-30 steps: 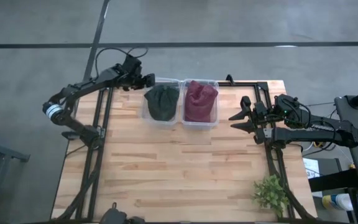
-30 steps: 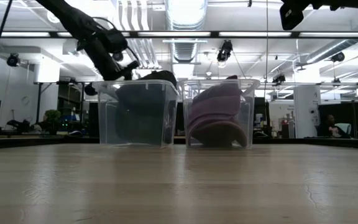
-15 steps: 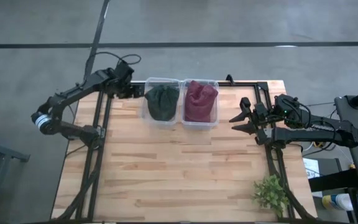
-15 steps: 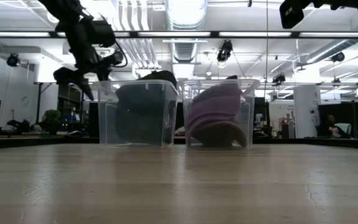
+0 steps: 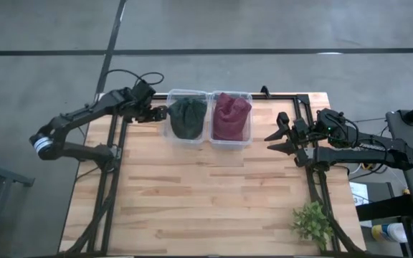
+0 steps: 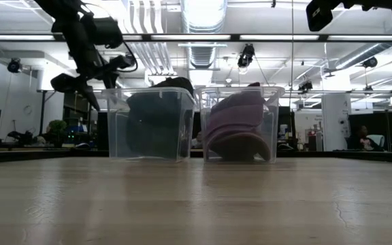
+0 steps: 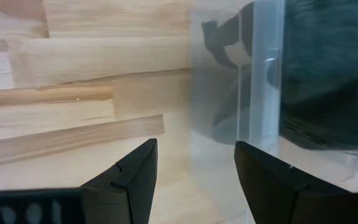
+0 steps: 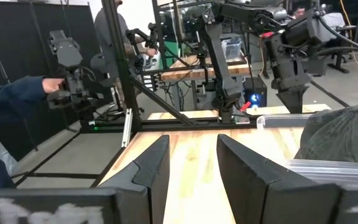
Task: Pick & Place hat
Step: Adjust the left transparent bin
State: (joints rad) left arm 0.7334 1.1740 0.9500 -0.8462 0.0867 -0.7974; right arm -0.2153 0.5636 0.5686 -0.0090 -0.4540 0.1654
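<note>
You've got two clear plastic bins side by side at the far edge of the table point(image 5: 206, 201), touching each other. The left bin point(image 5: 186, 118) holds the dark green hat point(image 5: 186, 117): soft knit, bunched into a rounded lump that fills most of the bin and pokes a bit above the rim. In the low view it reads as a dark mass behind the clear wall point(image 6: 152, 126). The right bin point(image 5: 230, 118) holds a maroon hat point(image 5: 231, 115), same slumped knit look, purple-pink through the plastic in the low view point(image 6: 240, 126), w/ a folded brim at the bottom.

Your left gripper point(image 5: 158, 112) sits just left of the left bin, at about rim height, fingers spread & holding nothing; the wrist view shows the fingers point(image 7: 129, 180) apart, the left over bare wood, the right over the clear bin wall, & dark hat point(image 7: 328, 74) right ahead.

Your right gripper point(image 5: 274, 140) waits at the table's right side, well apart from the bins, jaws apart, empty.

A potted plant point(image 5: 312, 223) sits at the near right corner.
</note>
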